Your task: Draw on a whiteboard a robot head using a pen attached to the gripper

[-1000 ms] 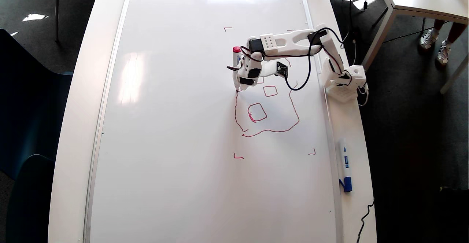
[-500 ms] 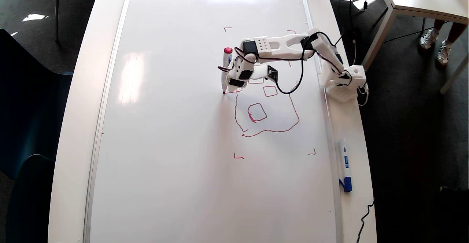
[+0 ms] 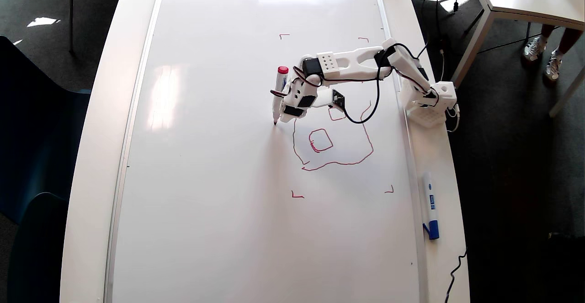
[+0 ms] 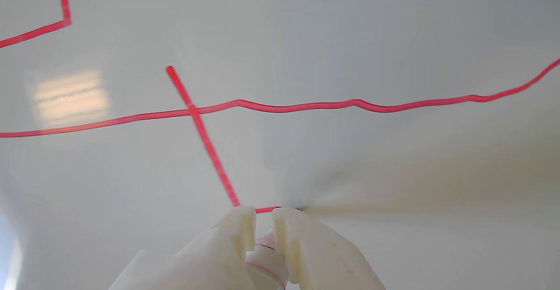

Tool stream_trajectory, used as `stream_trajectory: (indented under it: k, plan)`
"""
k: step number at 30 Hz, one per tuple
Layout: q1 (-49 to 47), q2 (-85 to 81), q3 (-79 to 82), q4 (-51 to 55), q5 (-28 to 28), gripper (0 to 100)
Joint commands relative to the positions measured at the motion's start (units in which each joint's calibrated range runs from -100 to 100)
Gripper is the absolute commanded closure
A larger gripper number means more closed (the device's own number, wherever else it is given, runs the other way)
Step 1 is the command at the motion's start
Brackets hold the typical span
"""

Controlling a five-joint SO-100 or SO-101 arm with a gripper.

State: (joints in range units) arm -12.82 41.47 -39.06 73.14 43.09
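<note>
Left of the robot head [image 3: 332,138], my gripper [image 3: 284,111], clamped on the pen [image 3: 278,93], has dragged a short stroke nearer, starting the antenna, I judge.

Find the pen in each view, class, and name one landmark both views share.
Overhead view: the pen stands left of centre, red cap up, tip down on the whiteboard, held at the gripper.
Wrist view: only a sliver of the pen shows at the bottom edge, between the two white fingers.
Shared landmark: the red line of the robot head, which crosses the wrist view.
</note>
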Motion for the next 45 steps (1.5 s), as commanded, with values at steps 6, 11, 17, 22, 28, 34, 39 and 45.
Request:
stream_trajectory:
  k: [6, 11, 17, 22, 28, 34, 39, 45]
  plan:
    - [0.85, 2.35, -0.39, -5.29, 0.39, 99]
    - [3.43, 2.60, -2.02, -5.29, 2.38, 99]
    - [6.08, 1.68, -1.20, -4.42, 4.84, 99]
    - [6.82, -0.25, -0.84, 1.92, 4.79, 99]
    - [5.64, -4.86, 4.15, 2.71, 2.59, 99]
    - [3.43, -6.20, 4.42, 2.62, -2.23, 99]
    - [2.18, -6.29, 3.88, 2.53, -4.91, 99]
    - [2.03, -9.89, 5.06, -6.33, -12.64, 99]
